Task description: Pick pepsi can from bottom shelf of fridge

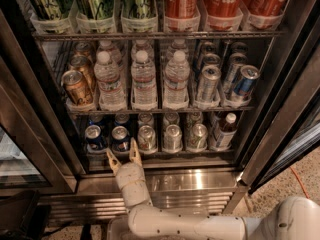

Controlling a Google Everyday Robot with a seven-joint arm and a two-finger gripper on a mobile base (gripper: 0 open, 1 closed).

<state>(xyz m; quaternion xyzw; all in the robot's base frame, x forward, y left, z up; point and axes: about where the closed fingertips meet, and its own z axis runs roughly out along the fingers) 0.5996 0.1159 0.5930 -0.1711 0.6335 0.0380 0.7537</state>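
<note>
The fridge stands open with a dark interior. On its bottom shelf two short dark-blue pepsi cans stand at the left: one far left and one beside it. Silver-grey short cans fill the trays to the right. My gripper is open, fingers pointing forward, at the shelf's front edge just below the second pepsi can. It holds nothing. My white arm comes up from the bottom.
The rack above holds water bottles, brown cans at the left and tall slim cans at the right. A small bottle stands at the bottom shelf's right end. The door frame slants at the right; the steel base lies below.
</note>
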